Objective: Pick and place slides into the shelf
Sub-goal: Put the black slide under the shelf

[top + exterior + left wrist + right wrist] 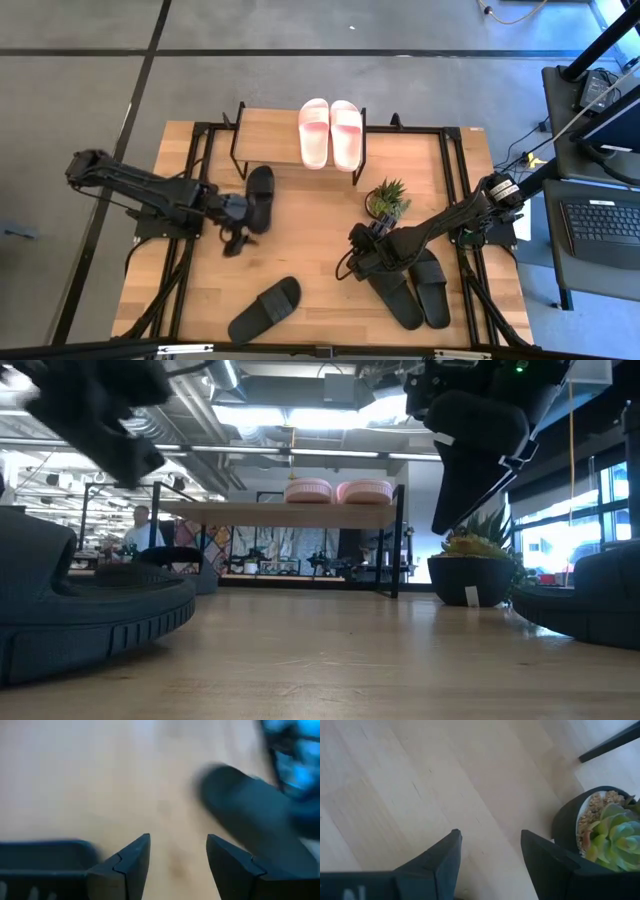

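Observation:
The shelf (270, 135) stands at the table's far side with the pale pink pair (331, 133) on its plank top, also seen in the low view (338, 491). One black slide (260, 198) lies on the tabletop at the shelf's front edge. My left gripper (239, 226) hovers open just left of it; its wrist view shows bare wood between the fingers (177, 865) and the slide (250, 815) off to one side. A single black slide (265, 310) lies near the front edge. A black pair (416, 288) lies at the right. My right gripper (358, 243) is open above the table beside them.
A small potted succulent (388, 200) stands right of centre, close to my right gripper, and shows in the right wrist view (600, 832). Bare wood lies in the table's middle (310, 235). Black frame rails (190, 230) run along both sides. Desks with a keyboard stand beyond the right edge.

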`<control>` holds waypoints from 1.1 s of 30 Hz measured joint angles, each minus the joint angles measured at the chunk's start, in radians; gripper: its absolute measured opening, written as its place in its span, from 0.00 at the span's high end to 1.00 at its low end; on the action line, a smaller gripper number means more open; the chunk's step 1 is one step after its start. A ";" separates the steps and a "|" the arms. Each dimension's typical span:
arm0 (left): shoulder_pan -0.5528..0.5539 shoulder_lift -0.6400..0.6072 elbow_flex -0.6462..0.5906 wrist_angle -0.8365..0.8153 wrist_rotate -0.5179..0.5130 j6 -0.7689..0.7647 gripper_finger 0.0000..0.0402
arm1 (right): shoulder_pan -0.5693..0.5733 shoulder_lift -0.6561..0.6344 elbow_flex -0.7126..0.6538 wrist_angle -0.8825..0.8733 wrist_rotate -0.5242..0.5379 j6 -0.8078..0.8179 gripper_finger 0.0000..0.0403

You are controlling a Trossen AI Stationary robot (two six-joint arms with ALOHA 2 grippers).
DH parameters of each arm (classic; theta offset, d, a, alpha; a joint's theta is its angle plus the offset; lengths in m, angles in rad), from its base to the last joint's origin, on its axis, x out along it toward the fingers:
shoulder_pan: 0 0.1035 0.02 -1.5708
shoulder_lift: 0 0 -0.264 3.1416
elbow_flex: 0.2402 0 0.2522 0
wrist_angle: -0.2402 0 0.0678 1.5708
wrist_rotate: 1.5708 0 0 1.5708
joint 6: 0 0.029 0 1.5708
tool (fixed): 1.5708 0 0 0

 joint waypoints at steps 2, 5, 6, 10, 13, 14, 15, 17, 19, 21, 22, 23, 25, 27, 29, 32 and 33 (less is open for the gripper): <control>-0.041 0.018 0.000 -0.014 0.042 -0.052 0.54 | 0.000 0.000 0.000 0.000 -0.002 0.000 0.49; -0.095 0.072 0.000 -0.014 0.024 -0.097 0.54 | 0.000 0.000 0.000 0.004 -0.002 0.000 0.49; -0.111 0.094 0.000 -0.011 0.008 -0.106 0.54 | 0.000 0.000 0.000 0.007 -0.002 0.000 0.49; -0.150 0.181 0.000 0.046 -0.096 -0.140 0.54 | 0.000 0.000 0.000 0.027 -0.002 0.000 0.49; -0.154 0.244 0.000 0.084 -0.146 -0.142 0.54 | 0.000 0.000 0.000 0.030 -0.001 0.000 0.49; -0.153 0.262 0.000 0.085 -0.164 -0.141 0.54 | 0.000 0.000 0.000 0.031 -0.001 0.000 0.49; -0.148 0.282 0.000 0.082 -0.185 -0.134 0.54 | 0.000 0.000 0.000 0.030 0.000 0.000 0.49; -0.134 0.319 0.000 0.063 -0.221 -0.126 0.54 | 0.000 0.000 0.000 0.030 0.000 0.000 0.49; -0.111 0.352 0.000 0.047 -0.244 -0.126 0.54 | 0.000 0.000 0.000 0.030 0.000 -0.001 0.49; -0.083 0.382 0.000 0.033 -0.254 -0.119 0.54 | 0.000 0.000 0.000 0.030 0.000 -0.001 0.49; -0.068 0.394 0.000 0.030 -0.261 -0.110 0.54 | 0.000 0.000 0.000 0.030 0.001 -0.001 0.49; -0.053 0.405 0.000 0.029 -0.269 -0.100 0.54 | 0.000 0.000 0.000 0.030 0.001 -0.001 0.49; -0.018 0.421 0.000 0.028 -0.288 -0.082 0.54 | 0.000 0.000 0.000 0.030 0.001 -0.001 0.49; 0.020 0.426 0.000 0.026 -0.304 -0.072 0.54 | 0.000 0.000 0.000 0.030 0.001 0.002 0.49; 0.060 0.427 0.000 0.021 -0.326 -0.070 0.54 | 0.000 0.000 0.000 0.031 0.001 0.003 0.49; 0.124 0.427 0.000 0.019 -0.350 -0.026 0.54 | 0.000 0.000 0.000 0.032 0.001 0.003 0.49; 0.145 0.427 0.000 0.020 -0.363 -0.007 0.54 | 0.000 0.000 0.000 0.033 0.001 0.003 0.49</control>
